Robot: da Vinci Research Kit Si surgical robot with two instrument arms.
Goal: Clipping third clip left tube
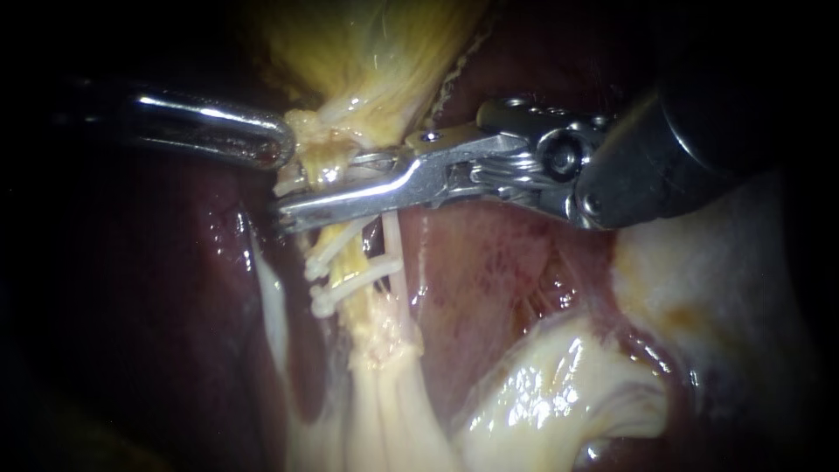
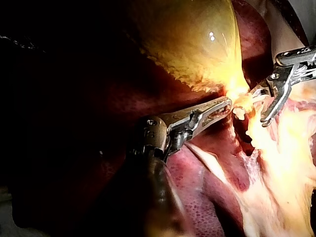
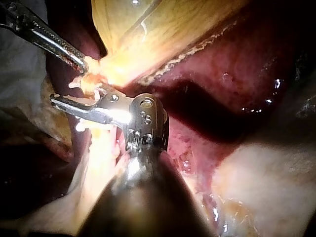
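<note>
The left instrument (image 2: 226, 103) grips the narrow end of the gallbladder (image 2: 197, 44); the right instrument (image 2: 262, 104) gapes just beside.

Centre brightly lit, glare on the left instrument (image 1: 281, 144) and gallbladder (image 2: 192, 44), edges shadowed.

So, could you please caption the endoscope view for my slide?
Right instrument straddles the tube above two clips; left instrument holds the gallbladder.

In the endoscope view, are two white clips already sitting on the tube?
Yes, an upper clip and a lower clip cross the tube side by side, just below the right instrument.
</note>
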